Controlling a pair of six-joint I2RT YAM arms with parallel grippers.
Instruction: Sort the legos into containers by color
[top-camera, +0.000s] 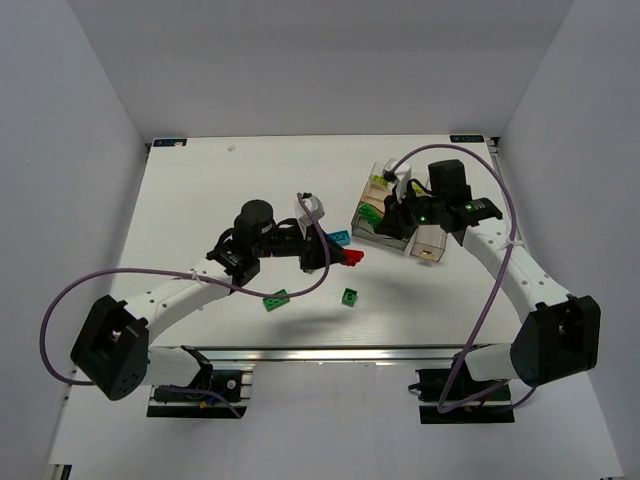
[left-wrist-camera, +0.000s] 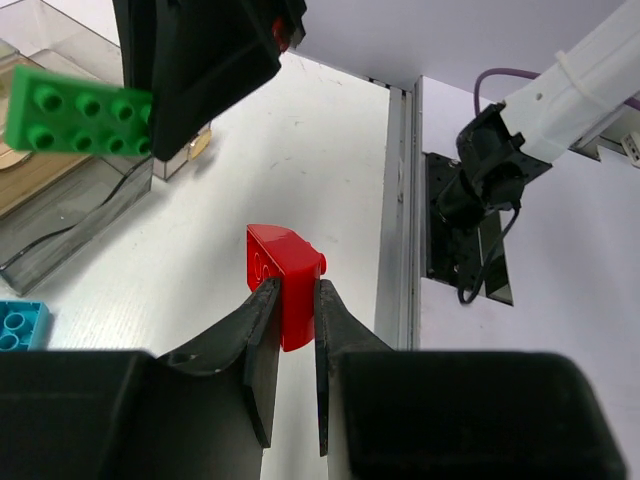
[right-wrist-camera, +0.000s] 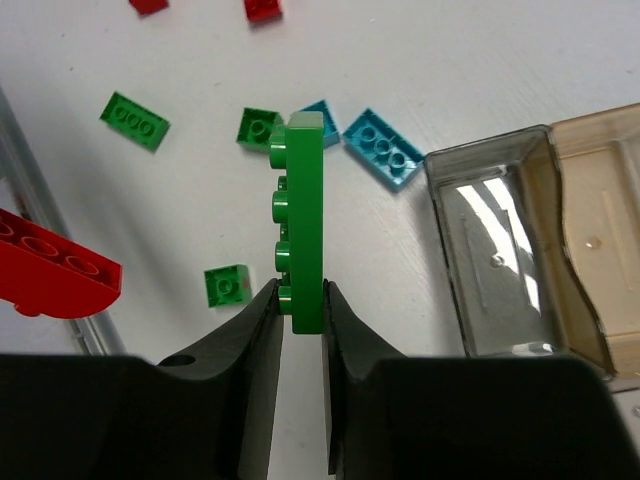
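Observation:
My left gripper (left-wrist-camera: 292, 290) is shut on a red lego (left-wrist-camera: 288, 285) and holds it above the table, left of the containers (top-camera: 392, 205). My right gripper (right-wrist-camera: 302, 290) is shut on a flat green lego (right-wrist-camera: 305, 220), held edge-up beside a clear container (right-wrist-camera: 500, 260). From above, the left gripper (top-camera: 333, 255) with its red lego (top-camera: 351, 257) is just short of the right gripper (top-camera: 386, 216) and its green lego (top-camera: 371, 215). Green legos (right-wrist-camera: 134, 120) (right-wrist-camera: 226, 285) and cyan legos (right-wrist-camera: 381, 148) lie loose on the table.
A green brick (top-camera: 276, 299) and a small green one (top-camera: 349, 296) lie near the table's front edge. A cyan brick (top-camera: 341, 238) lies by the left gripper. Two more red bricks (right-wrist-camera: 263, 8) show at the top of the right wrist view. Grey walls enclose the table.

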